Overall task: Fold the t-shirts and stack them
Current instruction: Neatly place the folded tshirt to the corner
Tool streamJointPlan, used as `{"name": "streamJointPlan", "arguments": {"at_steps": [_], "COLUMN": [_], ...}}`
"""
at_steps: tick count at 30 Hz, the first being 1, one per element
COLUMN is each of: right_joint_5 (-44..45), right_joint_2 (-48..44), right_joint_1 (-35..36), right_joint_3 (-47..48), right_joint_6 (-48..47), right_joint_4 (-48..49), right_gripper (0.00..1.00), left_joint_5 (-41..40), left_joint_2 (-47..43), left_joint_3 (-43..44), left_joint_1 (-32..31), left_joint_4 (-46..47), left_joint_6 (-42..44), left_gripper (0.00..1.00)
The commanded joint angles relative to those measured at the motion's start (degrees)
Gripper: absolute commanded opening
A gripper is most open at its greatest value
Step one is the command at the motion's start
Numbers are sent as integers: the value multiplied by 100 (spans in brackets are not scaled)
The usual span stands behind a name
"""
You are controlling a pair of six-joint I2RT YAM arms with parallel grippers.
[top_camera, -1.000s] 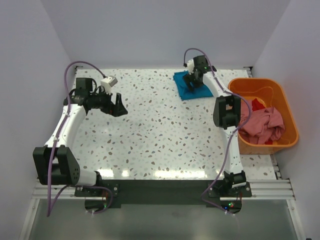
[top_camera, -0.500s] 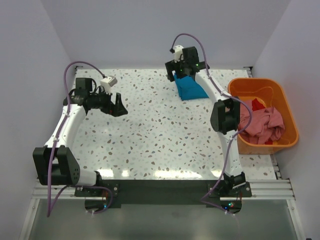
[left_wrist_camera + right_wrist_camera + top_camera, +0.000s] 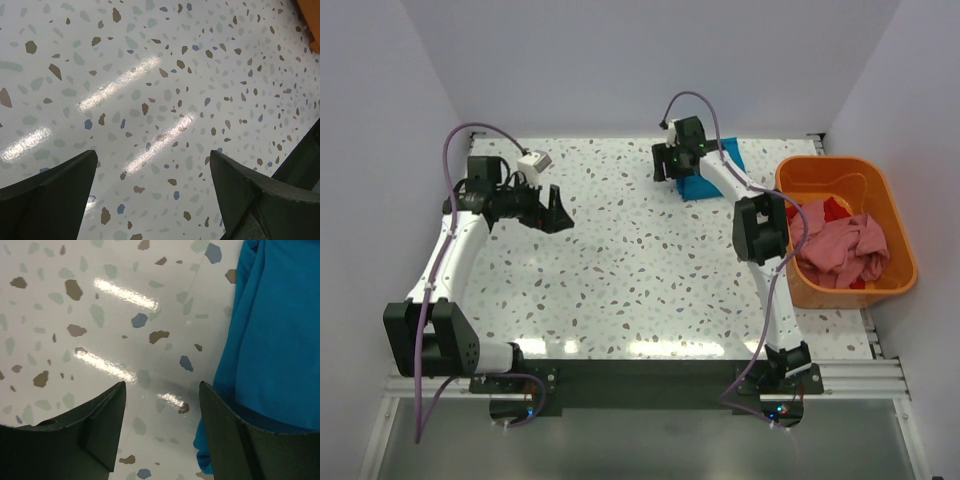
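Note:
The folded teal-blue t-shirt (image 3: 700, 188) lies at the back right of the table; my right arm crosses over it. My right gripper (image 3: 665, 168) is open and empty at the shirt's left edge. In the right wrist view the gripper (image 3: 162, 390) hangs low over bare tabletop, with the shirt (image 3: 280, 340) just beside and under the right finger. A pink t-shirt (image 3: 840, 248) and a red one (image 3: 835, 208) lie crumpled in the orange tub (image 3: 895, 215). My left gripper (image 3: 555, 212) is open and empty over the left of the table (image 3: 152, 160).
The orange tub stands against the table's right edge; its corner shows in the left wrist view (image 3: 315, 25). White walls close in the table at the back and sides. The speckled tabletop (image 3: 640, 270) lies between the arms.
My right gripper has moved left and up off the teal-blue shirt to its left edge, and the shirt has shifted slightly. The left arm has barely moved.

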Motion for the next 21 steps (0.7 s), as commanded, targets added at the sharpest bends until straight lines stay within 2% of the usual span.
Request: {"name": "streamJointPlan", "arguments": {"at_steps": [1, 13, 21], "right_joint_5": [427, 1860, 1993], "right_joint_2": [124, 520, 696], "right_joint_1": [-8, -139, -517], "right_joint_3": [46, 178, 573], "right_joint_6": [86, 138, 472], "right_joint_4": [292, 468, 389], "right_gripper": [64, 65, 65], "left_joint_5": [25, 25, 42], "left_joint_2": [-123, -87, -87], "left_joint_3": [63, -60, -175], "left_joint_1": [74, 188, 241], "left_joint_4": [11, -94, -33], "left_joint_6": [-34, 28, 45], "left_gripper": [100, 100, 100]}}
